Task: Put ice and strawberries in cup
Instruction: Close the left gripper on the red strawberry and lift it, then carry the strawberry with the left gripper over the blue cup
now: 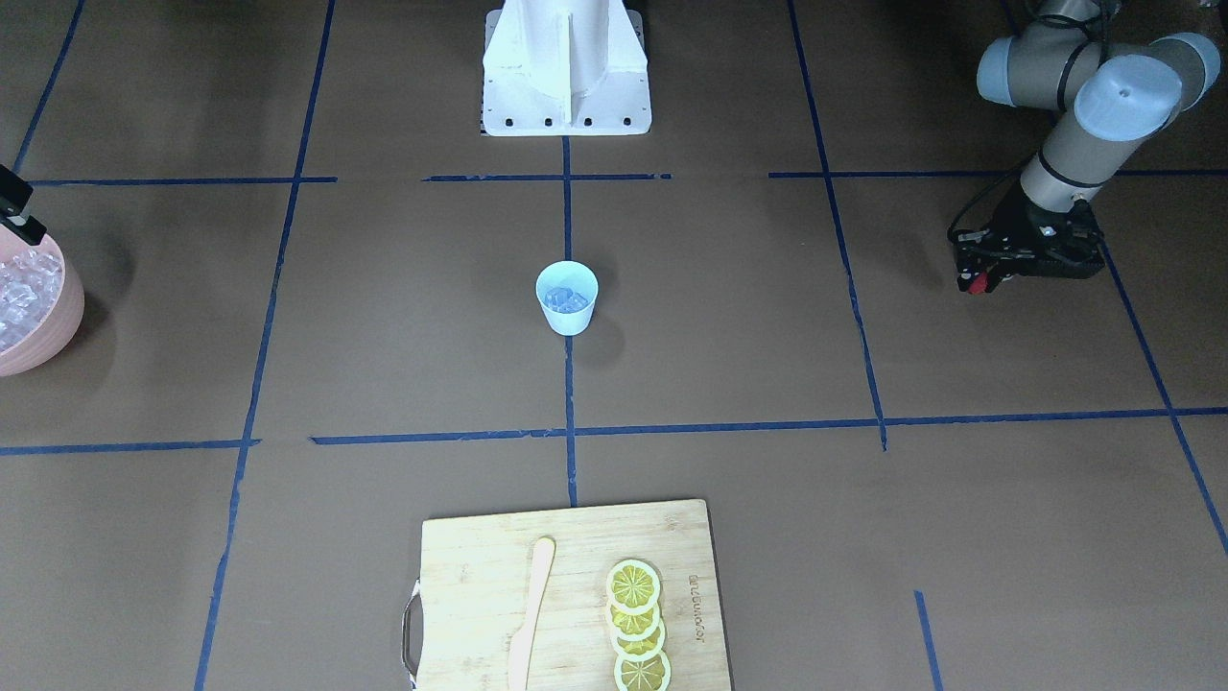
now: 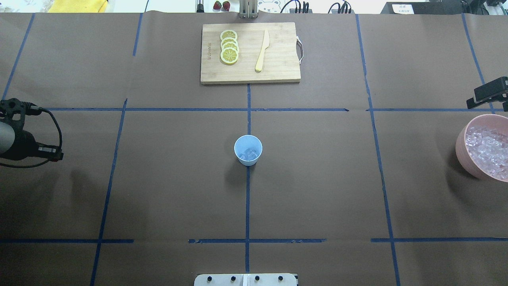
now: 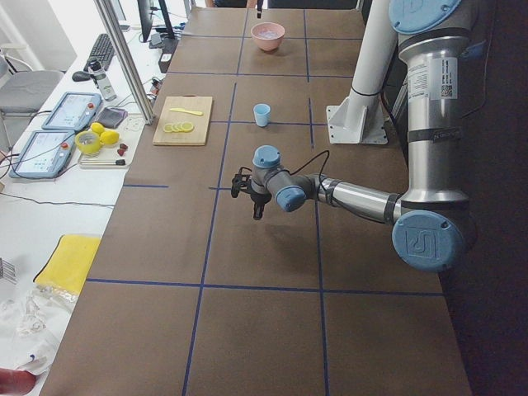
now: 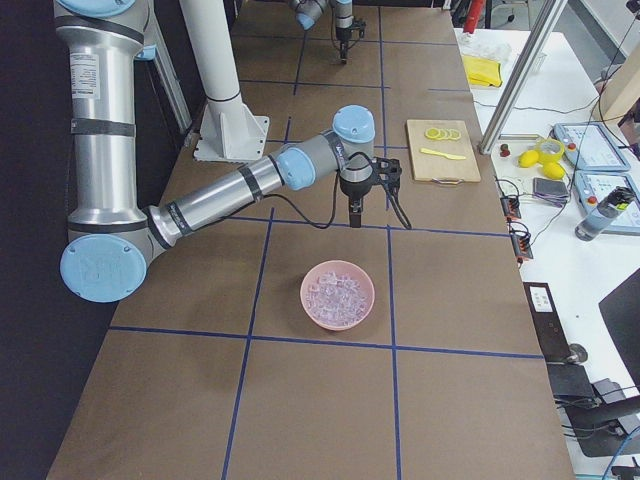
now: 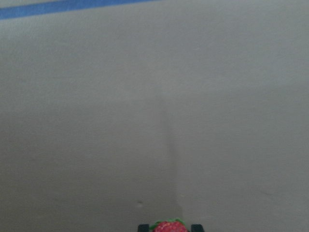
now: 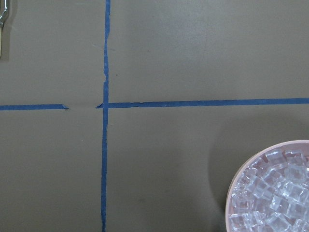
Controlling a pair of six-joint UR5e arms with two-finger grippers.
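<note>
The light-blue cup [image 2: 248, 150] stands upright at the table's centre, and also shows in the front view [image 1: 566, 299]. A few clear ice cubes [image 2: 249, 153] lie inside it. My left gripper [image 1: 977, 280] hovers far to the cup's left, above bare table. It is shut on a small red strawberry [image 5: 169, 227], held between the fingertips [image 5: 143, 227]. My right gripper [image 2: 487, 93] hangs by the far edge of the pink bowl [image 2: 462, 159], which is full of ice cubes [image 2: 486, 149]. The right view shows its fingers open.
A wooden cutting board [image 2: 278, 71] at the table's far middle holds overlapping lemon slices [image 2: 229, 47] and a wooden knife [image 2: 262, 51]. Two more strawberries [image 2: 221, 5] lie beyond the table's far edge. The white robot base [image 1: 566, 72] stands at the near edge.
</note>
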